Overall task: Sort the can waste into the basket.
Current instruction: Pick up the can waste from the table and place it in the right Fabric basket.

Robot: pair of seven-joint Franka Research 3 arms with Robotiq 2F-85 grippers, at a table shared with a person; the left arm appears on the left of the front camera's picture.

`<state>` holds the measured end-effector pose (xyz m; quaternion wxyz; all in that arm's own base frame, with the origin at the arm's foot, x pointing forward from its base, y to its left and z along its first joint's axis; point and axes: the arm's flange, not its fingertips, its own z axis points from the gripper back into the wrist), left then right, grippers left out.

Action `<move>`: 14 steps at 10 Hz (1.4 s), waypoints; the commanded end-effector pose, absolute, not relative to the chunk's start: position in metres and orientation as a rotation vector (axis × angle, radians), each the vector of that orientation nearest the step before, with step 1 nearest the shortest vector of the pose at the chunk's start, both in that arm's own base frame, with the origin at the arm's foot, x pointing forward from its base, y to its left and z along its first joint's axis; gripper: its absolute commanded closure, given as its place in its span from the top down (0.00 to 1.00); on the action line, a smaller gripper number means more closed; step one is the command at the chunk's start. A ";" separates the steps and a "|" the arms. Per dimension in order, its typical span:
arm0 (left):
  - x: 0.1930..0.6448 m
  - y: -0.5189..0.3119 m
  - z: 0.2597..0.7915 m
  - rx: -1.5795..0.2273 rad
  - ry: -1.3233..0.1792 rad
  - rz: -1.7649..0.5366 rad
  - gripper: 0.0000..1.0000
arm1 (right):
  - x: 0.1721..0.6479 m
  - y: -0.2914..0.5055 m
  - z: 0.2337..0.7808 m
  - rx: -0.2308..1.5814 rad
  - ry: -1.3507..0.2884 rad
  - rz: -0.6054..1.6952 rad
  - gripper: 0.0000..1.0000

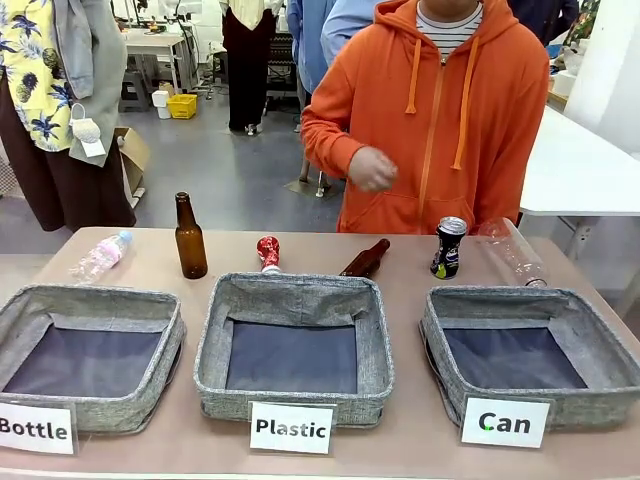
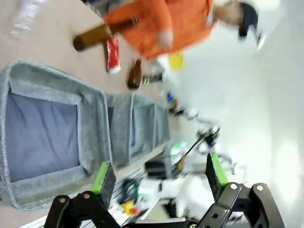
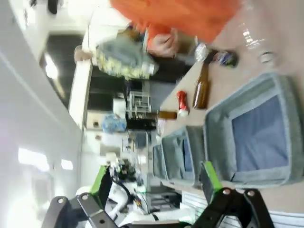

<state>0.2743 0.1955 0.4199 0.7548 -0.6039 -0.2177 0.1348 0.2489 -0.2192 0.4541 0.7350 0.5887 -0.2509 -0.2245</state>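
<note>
The crushed red can (image 1: 268, 253) stands behind the middle basket, and the black can (image 1: 449, 247) stands upright behind the "Can" basket (image 1: 436, 340) at the right. In the right wrist view that basket (image 3: 280, 90) lies close below, with the black can (image 3: 223, 58) and the red can (image 3: 182, 103) beyond it. My right gripper (image 3: 154, 180) is open and empty, high above the table. My left gripper (image 2: 159, 175) is also open and empty, short of the left basket, with the red can (image 2: 112, 54) farther off.
The "Bottle" basket (image 1: 20, 310) and "Plastic" basket (image 1: 215, 340) sit left and middle. One brown bottle (image 1: 190, 237) stands and another (image 1: 366, 259) lies flat. Clear plastic bottles (image 1: 102, 255) (image 1: 512, 250) lie at both ends. A person in an orange hoodie (image 1: 430, 120) stands behind the table.
</note>
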 end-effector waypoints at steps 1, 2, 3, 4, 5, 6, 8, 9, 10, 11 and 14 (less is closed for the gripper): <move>0.261 0.133 0.412 -1.378 -0.535 0.410 1.00 | 0.259 -0.218 0.429 1.284 -0.590 -0.603 1.00; 0.263 0.109 0.413 -1.240 -0.561 0.515 1.00 | 0.259 -0.211 0.421 1.040 -0.757 -0.660 1.00; 0.280 0.200 0.414 -1.361 -0.491 0.383 1.00 | 0.252 -0.232 0.433 1.294 -0.558 -0.576 1.00; 0.280 0.200 0.414 -1.361 -0.491 0.383 1.00 | 0.252 -0.232 0.433 1.294 -0.558 -0.576 1.00; 0.280 0.200 0.414 -1.361 -0.491 0.383 1.00 | 0.252 -0.232 0.433 1.294 -0.558 -0.576 1.00; 0.280 0.200 0.414 -1.361 -0.491 0.383 1.00 | 0.252 -0.232 0.433 1.294 -0.558 -0.576 1.00; 0.280 0.200 0.414 -1.361 -0.491 0.383 1.00 | 0.252 -0.232 0.433 1.294 -0.558 -0.576 1.00; 0.280 0.198 0.416 -1.370 -0.485 0.412 1.00 | 0.252 -0.232 0.433 1.294 -0.558 -0.576 1.00; 0.281 0.189 0.427 -1.270 -0.482 0.389 1.00 | 0.252 -0.232 0.433 1.294 -0.558 -0.576 1.00; 0.290 0.166 0.457 -1.154 -0.492 0.296 1.00 | 0.252 -0.232 0.433 1.294 -0.558 -0.576 1.00; 0.328 0.063 0.545 -0.815 -0.470 0.025 1.00 | 0.252 -0.232 0.433 1.294 -0.558 -0.576 1.00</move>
